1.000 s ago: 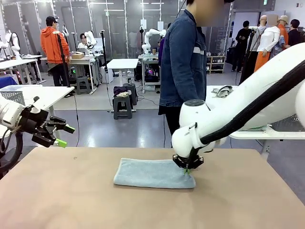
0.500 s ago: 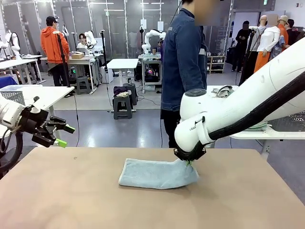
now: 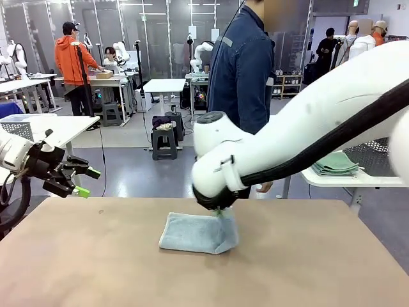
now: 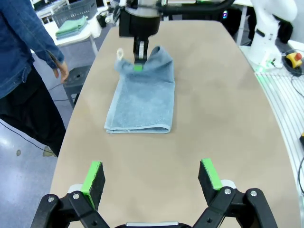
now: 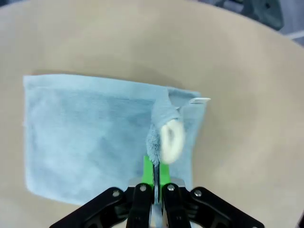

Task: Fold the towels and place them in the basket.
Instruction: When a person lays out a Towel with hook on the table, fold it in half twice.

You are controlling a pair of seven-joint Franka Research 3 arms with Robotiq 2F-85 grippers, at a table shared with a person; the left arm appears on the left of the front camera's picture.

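Note:
A pale blue-grey towel (image 3: 195,234) lies on the brown table, also seen as the towel (image 4: 142,97) and the towel (image 5: 90,137). My right gripper (image 3: 220,213) is shut on the towel's right edge and holds it lifted and folded over toward the left; a white label (image 5: 172,140) hangs by the pinch. From the left wrist view the right gripper (image 4: 138,59) grips that raised edge at the far end. My left gripper (image 3: 82,182) hovers open off the table's left side, its green pads (image 4: 93,176) wide apart with nothing between them.
A person in a denim jacket (image 3: 241,77) stands at the far edge of the table, one hand (image 4: 61,71) hanging near it. A side table at right carries folded green cloth (image 3: 335,164) beside a dark grey mesh basket (image 3: 386,165).
My right gripper has carried the towel's right edge up and to the left, over the rest of the towel. The towel now looks shorter. The left arm has stayed still.

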